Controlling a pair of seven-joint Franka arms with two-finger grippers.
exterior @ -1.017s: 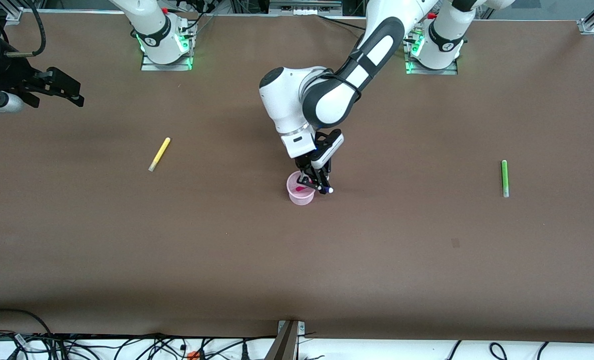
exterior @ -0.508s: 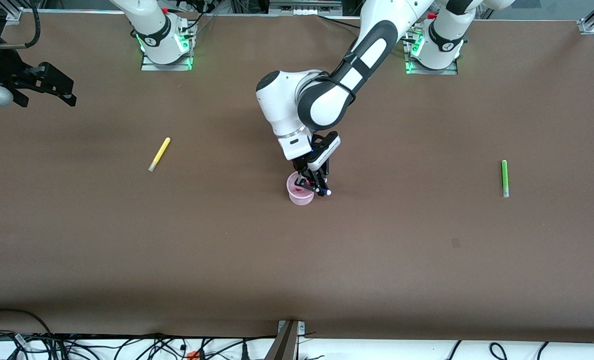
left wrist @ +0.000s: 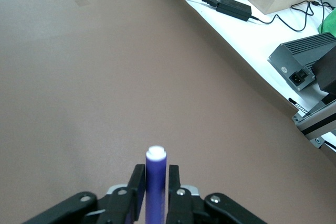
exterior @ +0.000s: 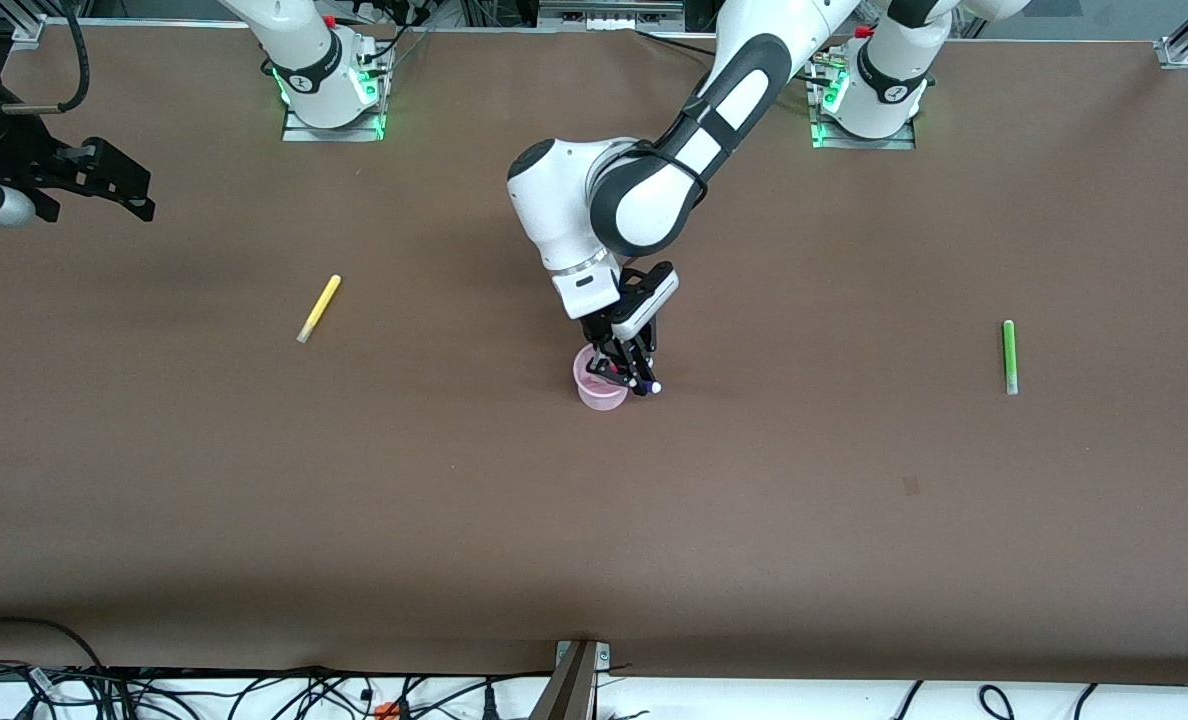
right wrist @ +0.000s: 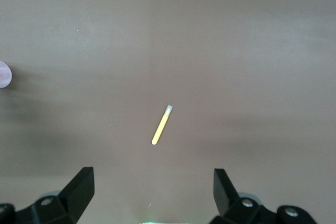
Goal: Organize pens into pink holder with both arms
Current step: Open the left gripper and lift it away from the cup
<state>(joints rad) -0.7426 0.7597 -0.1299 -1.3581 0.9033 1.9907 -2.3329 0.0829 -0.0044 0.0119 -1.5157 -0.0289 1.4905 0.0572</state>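
Note:
My left gripper (exterior: 636, 374) is shut on the purple pen (exterior: 648, 383), tilted over the rim of the pink holder (exterior: 599, 394); the pen's pale end points away from the holder. In the left wrist view the purple pen (left wrist: 156, 162) stands between the shut fingers (left wrist: 137, 182). A bit of magenta (exterior: 616, 371) shows in the holder beside the fingers. The yellow pen (exterior: 319, 308) lies toward the right arm's end, and shows in the right wrist view (right wrist: 161, 125). The green pen (exterior: 1008, 356) lies toward the left arm's end. My right gripper (exterior: 146, 198) is open and empty, up in the air at its end of the table.
The brown table (exterior: 594, 540) carries only the pens and the holder. Cables (exterior: 254, 695) lie past the table edge nearest the camera. The arms' bases (exterior: 334, 95) stand along the table edge farthest from the camera.
My left gripper has stayed almost still over the holder with the purple pen. My right gripper has shifted a little at its end of the table.

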